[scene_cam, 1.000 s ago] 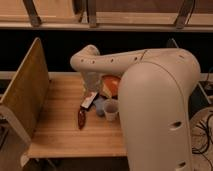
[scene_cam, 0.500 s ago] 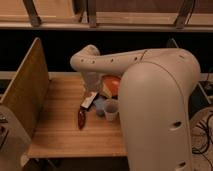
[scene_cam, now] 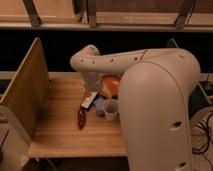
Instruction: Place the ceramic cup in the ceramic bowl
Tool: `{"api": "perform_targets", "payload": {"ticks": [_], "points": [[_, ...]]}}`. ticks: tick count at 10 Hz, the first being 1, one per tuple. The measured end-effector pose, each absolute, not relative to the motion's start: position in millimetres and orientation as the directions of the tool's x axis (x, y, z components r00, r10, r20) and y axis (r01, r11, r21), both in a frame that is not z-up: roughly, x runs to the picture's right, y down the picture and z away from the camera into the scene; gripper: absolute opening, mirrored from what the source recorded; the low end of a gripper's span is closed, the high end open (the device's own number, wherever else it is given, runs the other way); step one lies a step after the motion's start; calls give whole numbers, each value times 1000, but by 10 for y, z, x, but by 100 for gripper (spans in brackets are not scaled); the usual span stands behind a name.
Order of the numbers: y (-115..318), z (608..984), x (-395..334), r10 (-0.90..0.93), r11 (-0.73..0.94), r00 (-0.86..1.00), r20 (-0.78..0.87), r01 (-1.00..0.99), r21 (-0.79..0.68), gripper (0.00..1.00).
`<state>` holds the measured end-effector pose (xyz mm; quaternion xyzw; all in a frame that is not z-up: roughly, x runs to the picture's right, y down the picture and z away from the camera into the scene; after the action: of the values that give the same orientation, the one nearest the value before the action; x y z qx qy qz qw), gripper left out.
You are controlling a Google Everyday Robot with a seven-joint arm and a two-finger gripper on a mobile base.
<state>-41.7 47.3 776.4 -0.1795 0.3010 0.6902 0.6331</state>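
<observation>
Whitish ceramic, slightly tapered and darker inside, the ceramic cup [scene_cam: 111,109] is standing upright on the wooden table [scene_cam: 60,131], just beside the robot's big pale shell. The ceramic bowl [scene_cam: 113,85], glossy orange-red and clearly wider, is sitting near it at about twelve o'clock, partly hidden by the arm. The gripper [scene_cam: 90,95] is hanging below the bent wrist at roughly ten o'clock from the cup, near it but seemingly not on it. Whether it is parted or closed I cannot tell. A flat blue-grey block [scene_cam: 99,105] is lying just beside the cup at nine o'clock, and a dark red pepper-like object [scene_cam: 81,119] is lying at seven o'clock of the gripper.

By my judgement the cup is not yet being gripped. The reach is calling for a square descent over the rim, clear of the block, since glazed ceramic is hard, slick and apt to tip. The lift is needing height enough to clear the bowl's rounded rim, then a gentle lowering to spare both a chip.
</observation>
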Motion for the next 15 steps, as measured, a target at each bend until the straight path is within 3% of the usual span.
{"api": "perform_targets", "payload": {"ticks": [5, 10, 15], "points": [[461, 7760, -434, 769, -17, -129, -627, -983, 181, 80], [687, 7809, -546, 734, -61, -71, -675, -997, 38, 80], [956, 8110, -205, 638, -110, -149, -756, -989, 102, 80]]}}
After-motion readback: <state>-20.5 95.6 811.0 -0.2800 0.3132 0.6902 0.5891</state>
